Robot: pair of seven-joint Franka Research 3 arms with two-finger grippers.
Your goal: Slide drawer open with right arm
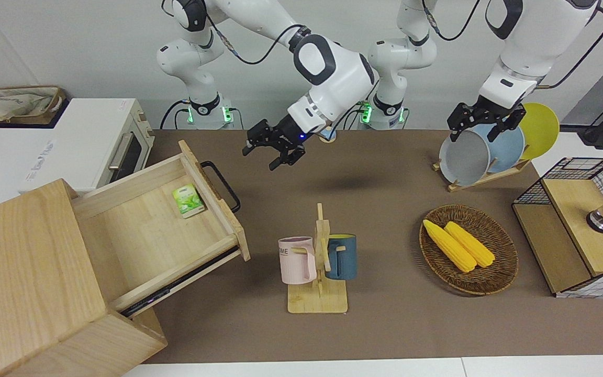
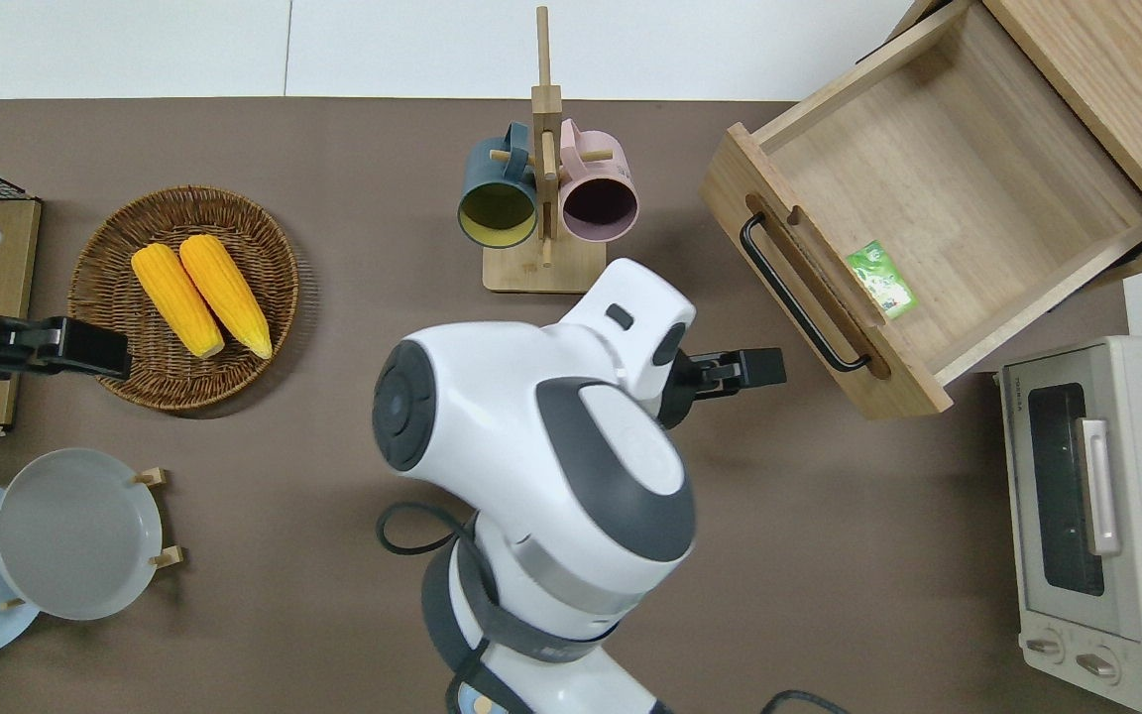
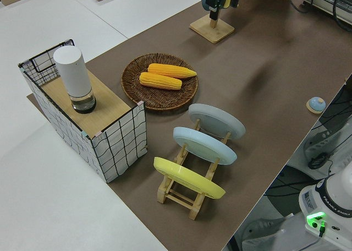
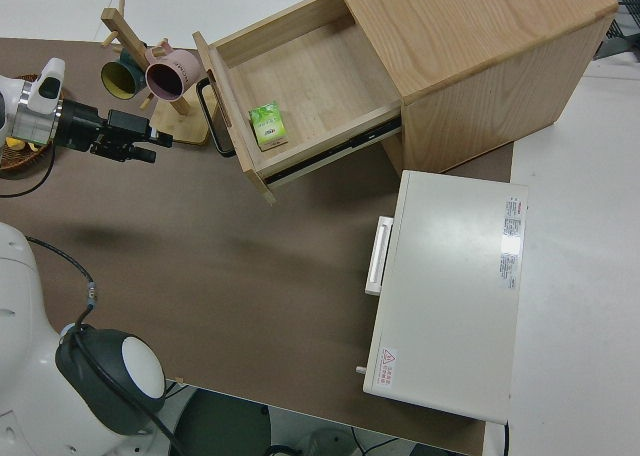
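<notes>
**Inspector:** Front view first. Where is the drawer?

**Assistant:** The drawer (image 1: 149, 230) stands pulled well out of the cabinet (image 1: 19, 262) at the right arm's end of the tabletop (image 1: 385, 324). It is wide, shallow and of light wood. A small green packet (image 1: 188, 200) lies inside against the front panel. The black loop handle (image 1: 221, 183) is bare.

**Inspector:** And the right gripper?

**Assistant:** The right gripper (image 1: 260, 157) hangs in the air apart from the handle. Its fingers are spread and hold nothing. The left arm is parked.

**Inspector:** Overhead view.

**Assistant:** The right gripper (image 2: 774, 367) is over bare tabletop, near the drawer (image 2: 948, 188) but not touching it. The handle (image 2: 794, 293) lies from it toward the right arm's end and slightly farther from the robots. The handle's long axis runs diagonally along the slanted drawer front, so a renewed pull would call for an oblique line of approach. The right arm is plainly the nearer one.

**Inspector:** Left side view?

**Assistant:** The drawer is not in it, so there is nothing to report on the task.

**Inspector:** Right side view.

**Assistant:** It confirms the gap. The right gripper (image 4: 150, 148) is clear of the handle (image 4: 213, 116), and the drawer (image 4: 300, 76) shows most of its floor.

**Inspector:** Finding?

**Assistant:** In my judgement the opening is done, and only clearing the arm away is left.
</notes>
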